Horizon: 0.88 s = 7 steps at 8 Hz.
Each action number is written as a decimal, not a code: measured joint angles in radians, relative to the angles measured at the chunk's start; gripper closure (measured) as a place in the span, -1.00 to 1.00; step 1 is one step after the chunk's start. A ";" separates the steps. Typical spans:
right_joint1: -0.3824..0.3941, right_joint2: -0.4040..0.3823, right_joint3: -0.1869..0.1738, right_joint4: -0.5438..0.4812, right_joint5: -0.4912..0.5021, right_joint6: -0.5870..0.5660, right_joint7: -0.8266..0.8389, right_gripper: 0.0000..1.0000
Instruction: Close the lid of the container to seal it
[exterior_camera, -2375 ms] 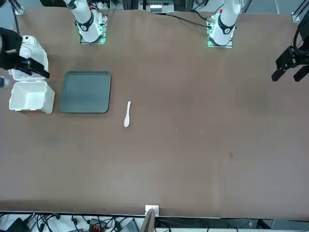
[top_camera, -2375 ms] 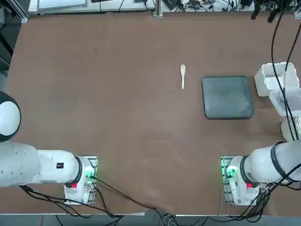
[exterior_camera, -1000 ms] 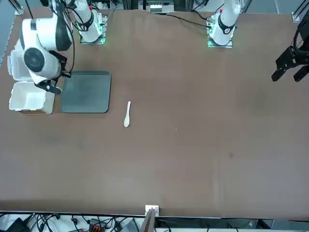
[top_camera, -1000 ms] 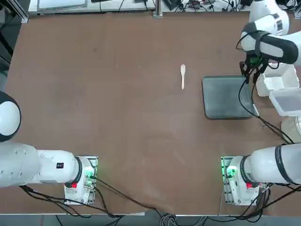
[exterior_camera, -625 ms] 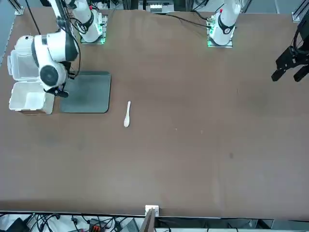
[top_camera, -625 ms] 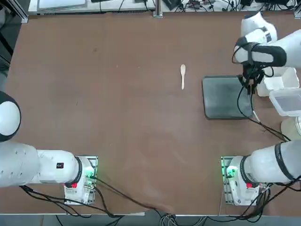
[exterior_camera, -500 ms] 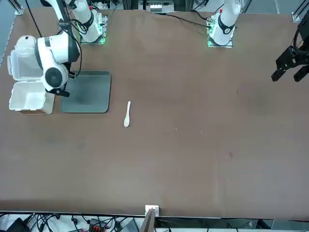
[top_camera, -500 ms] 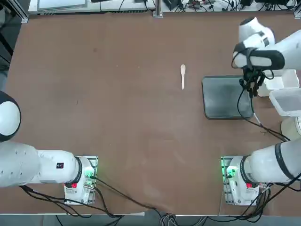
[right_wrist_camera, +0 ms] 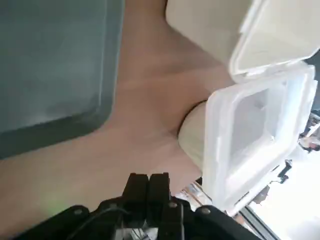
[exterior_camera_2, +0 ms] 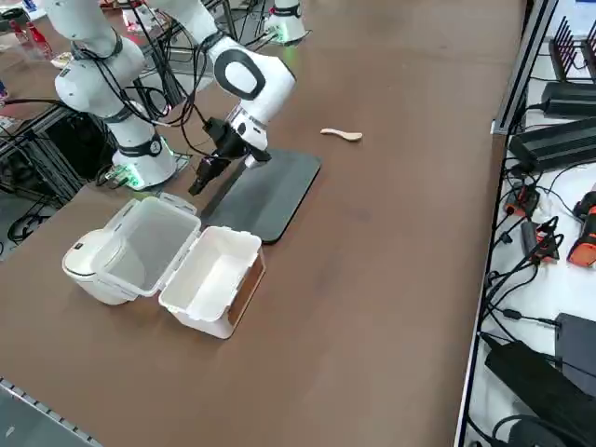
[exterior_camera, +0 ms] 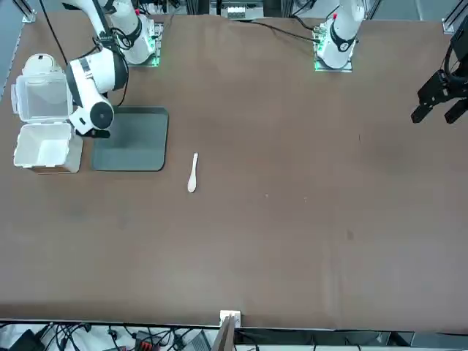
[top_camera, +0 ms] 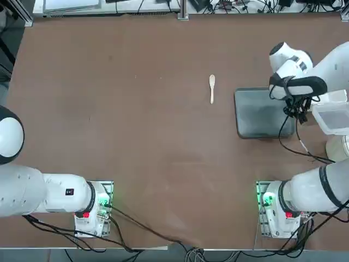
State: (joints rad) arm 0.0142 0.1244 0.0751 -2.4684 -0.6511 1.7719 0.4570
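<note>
A small white translucent plastic container (exterior_camera_2: 213, 279) sits open; its thin hinged lid (exterior_camera_2: 147, 242) looks light and flexible, best pushed at its free edge. The right pincer (exterior_camera_2: 202, 175), fingers pressed together, hangs nearby.

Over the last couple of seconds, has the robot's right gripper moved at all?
Yes. In the top view the right gripper, shut, has swung in from the table's edge and come back toward the robot's base along the grey tray's side nearest the open container.
</note>
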 joint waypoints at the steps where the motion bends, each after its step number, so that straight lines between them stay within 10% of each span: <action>1: -0.002 0.029 -0.004 -0.007 -0.026 0.002 0.001 0.96; 7: -0.061 0.130 -0.017 -0.005 -0.200 0.010 0.023 0.97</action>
State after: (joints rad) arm -0.0471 0.2543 0.0582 -2.4735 -0.8509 1.7820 0.4803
